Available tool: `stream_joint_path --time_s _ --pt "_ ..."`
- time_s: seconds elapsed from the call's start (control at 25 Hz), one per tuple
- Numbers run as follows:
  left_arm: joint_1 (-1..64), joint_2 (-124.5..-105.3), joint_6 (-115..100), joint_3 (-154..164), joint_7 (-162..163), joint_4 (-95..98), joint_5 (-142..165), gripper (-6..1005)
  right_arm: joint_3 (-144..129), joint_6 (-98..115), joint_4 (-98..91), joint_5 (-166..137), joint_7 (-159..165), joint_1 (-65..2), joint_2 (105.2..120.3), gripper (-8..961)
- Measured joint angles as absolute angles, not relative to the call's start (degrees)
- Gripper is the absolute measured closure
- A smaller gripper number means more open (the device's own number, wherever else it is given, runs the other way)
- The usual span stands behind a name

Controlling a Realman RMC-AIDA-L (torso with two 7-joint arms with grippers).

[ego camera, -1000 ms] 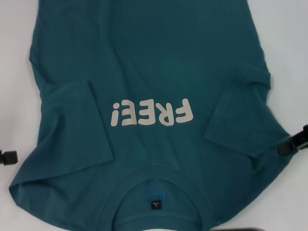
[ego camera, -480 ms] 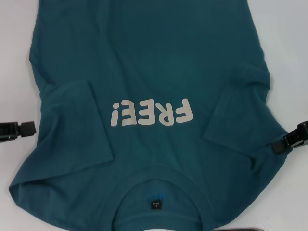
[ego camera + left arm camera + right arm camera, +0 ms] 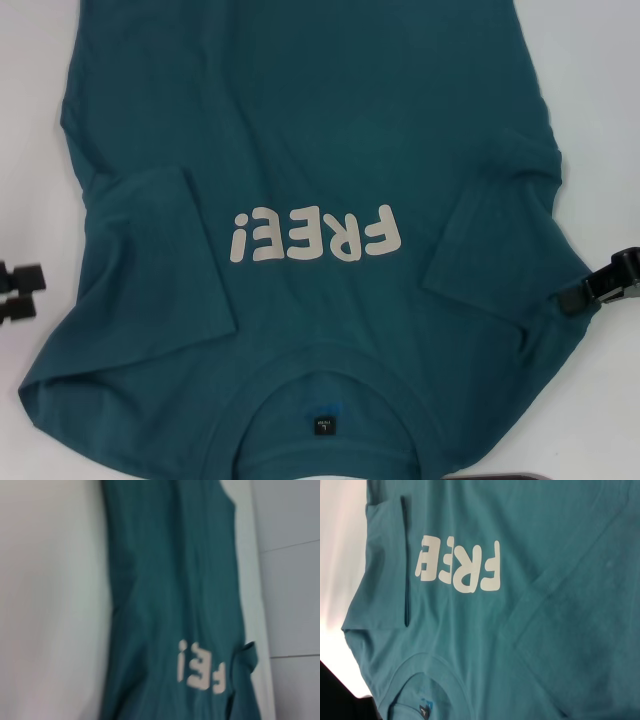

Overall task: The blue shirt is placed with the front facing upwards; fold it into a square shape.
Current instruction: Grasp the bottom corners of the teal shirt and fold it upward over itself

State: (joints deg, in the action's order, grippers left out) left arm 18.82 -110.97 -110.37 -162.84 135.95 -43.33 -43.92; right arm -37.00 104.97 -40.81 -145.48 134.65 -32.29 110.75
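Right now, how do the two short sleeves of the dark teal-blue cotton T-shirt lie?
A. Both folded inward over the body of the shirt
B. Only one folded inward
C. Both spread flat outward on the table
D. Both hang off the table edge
A: in the head view both sleeves of the dark teal-blue cotton T-shirt are folded in over its body, one on each side of the pale lettering.

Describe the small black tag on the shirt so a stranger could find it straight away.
Start from the blue shirt spread over the white table, front up, with pale lettering across the chest. Go from the lettering toward the robot to the round collar. Inside its opening sits the black tag, the only dark rectangular patch on the teal cloth.
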Motion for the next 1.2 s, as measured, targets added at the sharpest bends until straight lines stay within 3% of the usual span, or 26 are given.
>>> stream_joint_path --time_s 0.64,1.2 --pt "16.0 -111.20 -109.5 -163.2 134.6 -44.0 -37.8 48 -36.9 104.4 -40.7 -145.5 134.8 -32.0 111.86 940" --pt "15.9 -112.02 -107.3 -162.8 129.5 -43.8 -36.7 52 -37.1 103.9 -40.3 -145.5 134.7 -31.7 112.06 940"
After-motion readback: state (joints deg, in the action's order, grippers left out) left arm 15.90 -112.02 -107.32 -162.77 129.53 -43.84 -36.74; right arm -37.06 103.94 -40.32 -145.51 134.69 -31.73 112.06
